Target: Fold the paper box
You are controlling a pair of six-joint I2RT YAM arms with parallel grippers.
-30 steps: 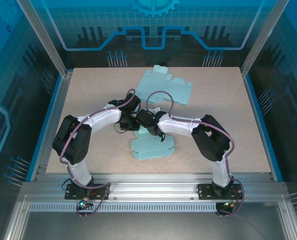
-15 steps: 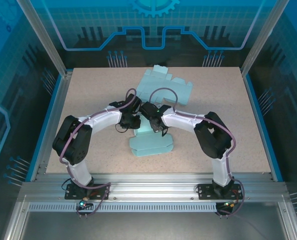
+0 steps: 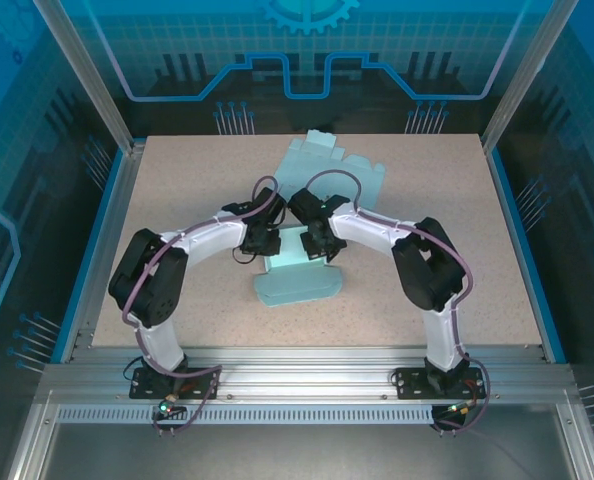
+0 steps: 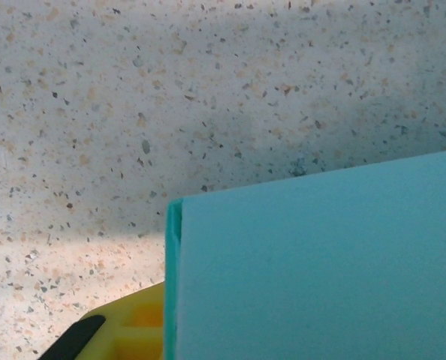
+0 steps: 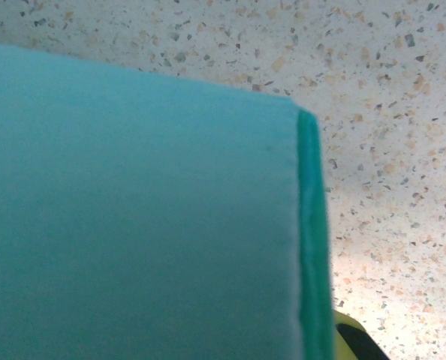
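- The table [image 3: 197,190] is a pale, sandy board, matt and flat, speckled with small dark and orange flecks. Aluminium rails [image 3: 307,375] run along its near edge.
- The paper box [image 3: 299,285] is a thin card blank in light teal, smooth and unprinted. It lies partly folded in the middle of the table, running from a panel with rounded corners near the arms to notched flaps farther back.
- The left gripper [image 3: 267,243] and the right gripper [image 3: 317,245] meet over the middle of the blank, just beside each other and low on the card.
- In the left wrist view a plain teal sheet stands very close to the lens. Its straight edge shows a darker second layer, and a yellow part [image 4: 137,330] with a black strip sits under it.
- In the right wrist view the card has a softly rounded upper corner and a darker teal band down its edge.
- The card hides both pairs of jaws, so we cannot tell how wide either stands, nor whether either has hold of the card.
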